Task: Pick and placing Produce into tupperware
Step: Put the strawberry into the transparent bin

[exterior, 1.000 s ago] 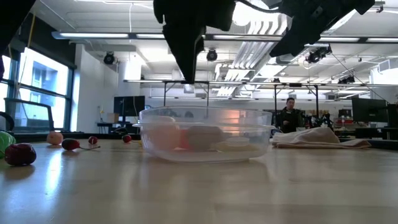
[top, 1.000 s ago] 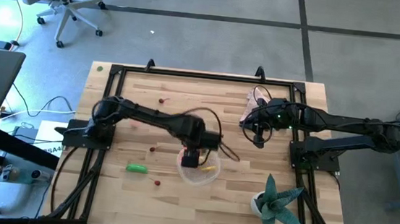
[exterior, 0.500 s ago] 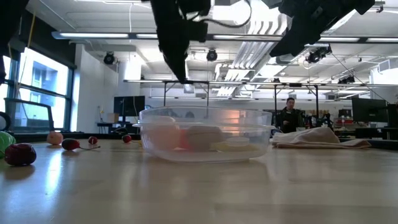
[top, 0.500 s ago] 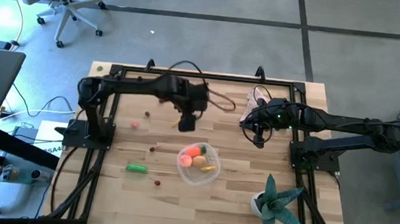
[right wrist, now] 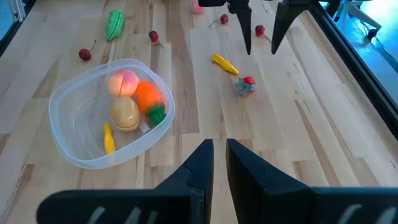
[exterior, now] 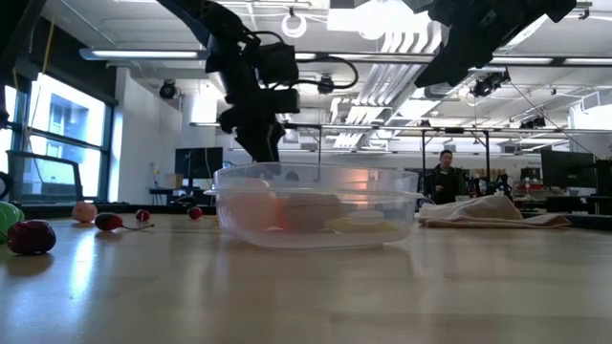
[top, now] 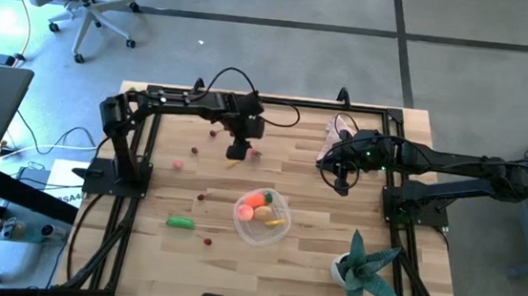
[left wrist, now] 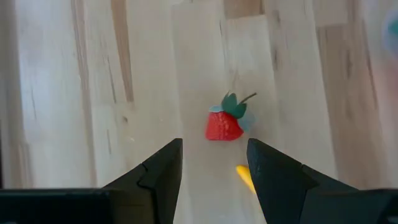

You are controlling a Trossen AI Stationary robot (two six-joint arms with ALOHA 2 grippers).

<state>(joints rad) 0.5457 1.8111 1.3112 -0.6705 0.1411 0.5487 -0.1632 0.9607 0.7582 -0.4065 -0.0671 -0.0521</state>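
Left gripper [top: 238, 152] hovers at far-middle bench [top: 302, 257], jaws spread straight over small red strawberry [left wrist: 224, 125], yellow stick [right wrist: 224, 63] just beside; lined up for grab, I'd guess. Clear shallow plastic tupperware [top: 244, 227] sits near-centre, orange carrot [right wrist: 148, 96] inside. Right gripper [right wrist: 215, 158] parked far right, jaws clenched, empty.

Around my desk [top: 311, 267] the floor [top: 254, 42] was grey concrete, crossed by dark seams. An office chair [top: 85, 3] on castors stood at the upper left of the high view, and white cables [top: 49, 144] trailed at the left edge. Level across the desk, the room ran deep: tall windows [exterior: 53, 143] glowed at the left, long strip lights [exterior: 143, 54] and white ducts [exterior: 411, 67] lined the ceiling, and a person [exterior: 445, 177] stood far back among monitors [exterior: 198, 163].
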